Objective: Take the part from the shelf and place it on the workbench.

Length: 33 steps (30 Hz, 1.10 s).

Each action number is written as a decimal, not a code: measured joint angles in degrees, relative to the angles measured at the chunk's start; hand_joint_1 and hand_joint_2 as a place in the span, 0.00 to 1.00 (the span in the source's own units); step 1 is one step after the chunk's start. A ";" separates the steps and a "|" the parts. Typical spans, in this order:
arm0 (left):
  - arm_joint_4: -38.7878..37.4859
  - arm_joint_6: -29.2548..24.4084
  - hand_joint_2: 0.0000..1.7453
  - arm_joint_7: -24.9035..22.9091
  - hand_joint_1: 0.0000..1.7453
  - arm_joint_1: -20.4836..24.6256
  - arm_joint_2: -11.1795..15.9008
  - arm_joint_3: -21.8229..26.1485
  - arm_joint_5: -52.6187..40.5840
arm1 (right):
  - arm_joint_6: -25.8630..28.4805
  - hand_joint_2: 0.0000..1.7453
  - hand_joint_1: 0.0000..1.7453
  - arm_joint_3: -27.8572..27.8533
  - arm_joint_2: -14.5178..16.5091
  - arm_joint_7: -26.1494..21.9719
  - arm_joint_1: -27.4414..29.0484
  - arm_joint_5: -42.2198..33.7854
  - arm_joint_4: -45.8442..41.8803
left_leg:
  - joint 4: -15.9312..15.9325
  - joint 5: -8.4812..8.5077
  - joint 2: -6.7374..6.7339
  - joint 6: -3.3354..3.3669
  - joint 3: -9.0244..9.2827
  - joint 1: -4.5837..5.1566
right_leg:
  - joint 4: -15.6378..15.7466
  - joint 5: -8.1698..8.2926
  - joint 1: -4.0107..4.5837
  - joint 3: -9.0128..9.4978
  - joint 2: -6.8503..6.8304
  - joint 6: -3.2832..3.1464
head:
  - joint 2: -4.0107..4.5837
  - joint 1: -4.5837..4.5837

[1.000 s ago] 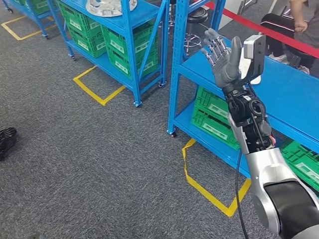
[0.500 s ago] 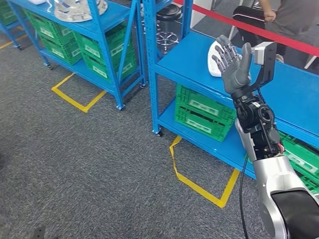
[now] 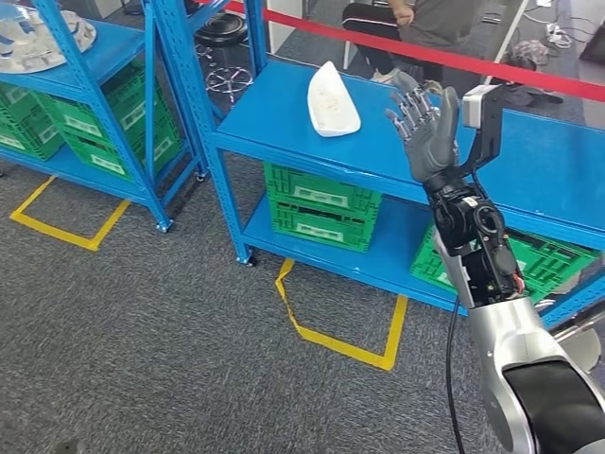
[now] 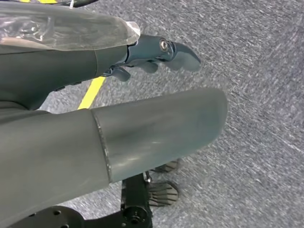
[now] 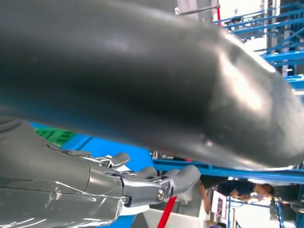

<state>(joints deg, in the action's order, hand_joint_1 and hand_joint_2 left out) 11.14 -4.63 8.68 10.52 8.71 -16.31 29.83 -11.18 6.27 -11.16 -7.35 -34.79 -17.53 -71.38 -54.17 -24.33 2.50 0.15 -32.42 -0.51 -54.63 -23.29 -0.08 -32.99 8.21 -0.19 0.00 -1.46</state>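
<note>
A white curved part (image 3: 333, 99) lies on the top level of the blue shelf (image 3: 285, 118) ahead of me in the head view. My right hand (image 3: 423, 118) is raised over that shelf, to the right of the part and apart from it, fingers spread and holding nothing. The right wrist view shows its grey thumb (image 5: 150, 80) and fingers (image 5: 157, 185) empty. My left hand (image 4: 118, 114) hangs above grey carpet in the left wrist view, fingers (image 4: 168, 50) extended, nothing in it.
Green crates (image 3: 321, 206) sit on the shelf's lower level. A second blue shelf (image 3: 85, 66) at the left carries a silver part (image 3: 32, 38) and more green crates. Yellow floor markings (image 3: 342, 331) lie on the carpet. A red barrier (image 3: 428, 55) and a seated person (image 3: 421, 19) are behind.
The camera has turned right, so the whole scene slid left. The white part, hidden a second ago, is now in full view. My raised right hand keeps its pose.
</note>
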 joint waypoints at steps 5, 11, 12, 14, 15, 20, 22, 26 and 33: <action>0.00 0.00 0.00 0.19 0.00 0.04 -0.05 0.00 0.11 | 0.21 0.00 0.00 -0.31 -0.25 0.36 0.34 0.04 -0.63 | 0.65 0.05 -3.21 0.97 0.51 -0.16 | -13.60 -7.07 0.10 -6.30 -7.15 1.26 | 0.00 -1.32; -0.01 -0.03 0.00 0.54 0.00 -0.38 -0.04 0.00 0.56 | 0.28 0.00 0.00 -0.29 -0.25 0.99 1.33 0.10 -1.93 | 0.54 -0.94 -7.13 0.14 1.55 -0.14 | -3.95 -1.43 -0.30 -1.01 -10.97 1.76 | 0.00 -2.78; -0.01 -0.07 0.00 0.62 0.00 -0.37 -0.01 0.00 0.62 | 0.24 0.00 0.00 -0.27 -0.24 1.08 1.32 0.11 -2.26 | 0.51 -1.11 -7.68 -0.12 1.73 0.01 | -1.27 -0.87 -0.09 0.47 -11.89 1.47 | 0.00 -2.86; -0.01 -0.17 0.00 0.73 0.00 -0.38 0.03 0.00 0.68 | 0.19 0.00 0.00 -0.26 -0.23 1.31 1.47 0.11 -2.78 | 0.47 -1.29 -8.98 -0.58 1.93 0.29 | 0.03 -1.10 0.37 1.20 -11.79 0.70 | 0.00 -2.66; -0.01 -0.24 0.00 0.76 0.00 -0.36 0.05 0.00 0.69 | 0.18 0.00 0.00 -0.27 -0.23 1.46 1.67 0.11 -3.09 | 0.43 -1.45 -9.43 -0.87 2.04 0.26 | 0.07 -1.01 0.25 1.13 -11.08 0.28 | 0.00 -2.45; 0.00 -0.51 0.00 0.85 0.00 -0.30 -0.02 0.00 0.68 | 0.16 0.00 0.00 -0.26 -0.23 2.00 1.87 0.11 -4.53 | -12.77 -8.27 -3.26 -1.79 -3.84 -0.34 | 0.42 -0.56 -0.04 1.25 -7.71 -1.10 | 0.00 -1.02; -0.01 -0.57 0.00 0.84 0.00 -0.56 -0.02 0.00 0.68 | 0.16 0.00 0.00 -0.18 -0.23 2.10 2.10 0.11 -4.68 | -18.22 -9.33 -2.81 -1.67 -7.18 -0.25 | 0.41 -0.53 0.07 1.24 -6.10 -1.21 | 0.00 -0.41; 0.01 -0.57 0.00 0.83 0.00 -0.52 0.02 0.00 0.68 | 0.16 0.00 0.00 -0.11 -0.23 2.13 2.19 0.11 -5.32 | -5.49 -1.45 -0.08 -0.70 -2.50 -0.28 | 0.21 -0.56 0.16 1.21 -2.80 -1.09 | 0.00 0.05; 0.01 -0.74 0.00 0.91 0.00 -0.14 -0.11 -0.02 0.68 | 0.37 0.00 0.00 -0.38 -0.35 2.81 2.42 0.08 -6.46 | 0.49 0.11 -1.65 0.87 0.37 -0.47 | -3.06 -2.59 0.16 -1.32 -3.11 0.91 | 0.00 -0.48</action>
<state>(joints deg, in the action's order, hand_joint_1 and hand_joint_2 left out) 11.15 -5.37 9.59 10.38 8.60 -16.32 30.51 -10.81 5.90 -11.51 -4.54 -32.37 -17.45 -77.84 -53.68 -24.21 0.85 1.02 -32.05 -0.97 -57.69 -25.88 0.07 -34.31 5.10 0.72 0.00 -1.94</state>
